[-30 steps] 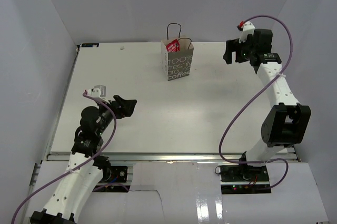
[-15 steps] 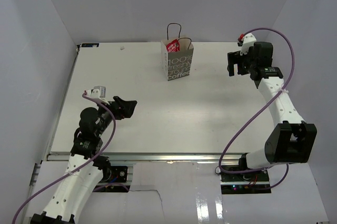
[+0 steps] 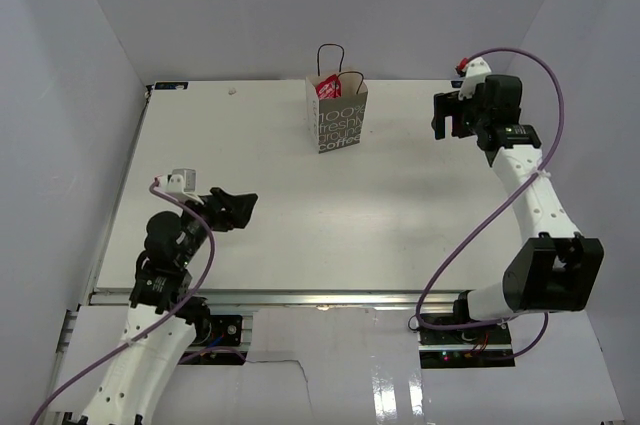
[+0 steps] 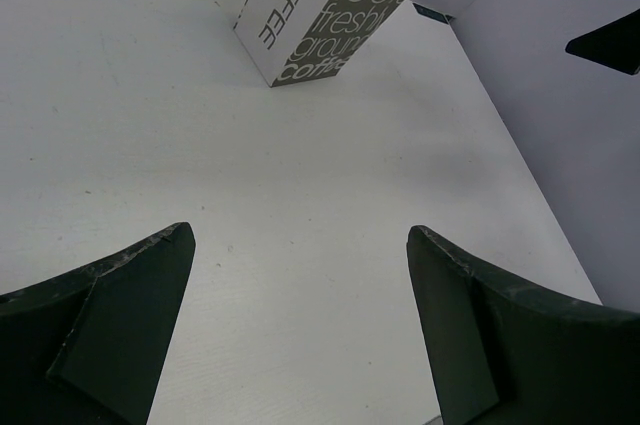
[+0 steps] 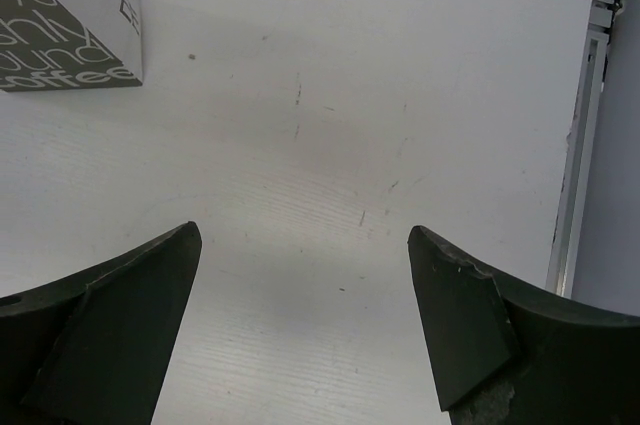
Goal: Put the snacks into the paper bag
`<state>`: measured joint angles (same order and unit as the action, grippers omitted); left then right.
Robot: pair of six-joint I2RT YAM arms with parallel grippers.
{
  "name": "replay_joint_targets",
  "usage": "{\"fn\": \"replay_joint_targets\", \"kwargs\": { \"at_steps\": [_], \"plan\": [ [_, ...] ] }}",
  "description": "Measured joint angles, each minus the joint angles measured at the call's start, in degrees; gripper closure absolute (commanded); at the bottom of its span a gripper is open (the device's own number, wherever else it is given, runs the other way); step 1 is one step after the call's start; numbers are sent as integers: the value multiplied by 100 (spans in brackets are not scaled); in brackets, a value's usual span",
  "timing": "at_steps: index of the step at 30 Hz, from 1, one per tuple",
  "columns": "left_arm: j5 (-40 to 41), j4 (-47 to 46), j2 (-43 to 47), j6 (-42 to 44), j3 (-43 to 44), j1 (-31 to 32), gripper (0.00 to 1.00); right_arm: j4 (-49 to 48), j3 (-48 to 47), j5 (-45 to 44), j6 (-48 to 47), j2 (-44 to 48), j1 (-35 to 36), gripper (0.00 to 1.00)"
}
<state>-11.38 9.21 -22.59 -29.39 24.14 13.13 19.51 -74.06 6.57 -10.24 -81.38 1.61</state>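
The grey-brown paper bag stands upright at the back middle of the table, with black loop handles and pale coffee print. A red snack packet sticks out of its top; no other snacks show. The bag's lower part also shows in the left wrist view and its corner in the right wrist view. My left gripper is open and empty, raised over the near left of the table. My right gripper is open and empty, raised at the back right, well apart from the bag.
White walls enclose the table on the left, back and right. A metal rail runs along the table's edge in the right wrist view. Purple cables loop off both arms.
The right arm has drifted slightly right and its elbow has swung out. The left gripper has barely moved. The bag has not moved.
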Motion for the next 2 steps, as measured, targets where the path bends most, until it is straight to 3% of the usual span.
{"fn": "replay_joint_targets", "kwargs": {
  "at_steps": [2],
  "plan": [
    [0, 26, 26, 0, 2, 0, 2, 11, -4, 66, 7, 42, 0, 10]
  ]
}}
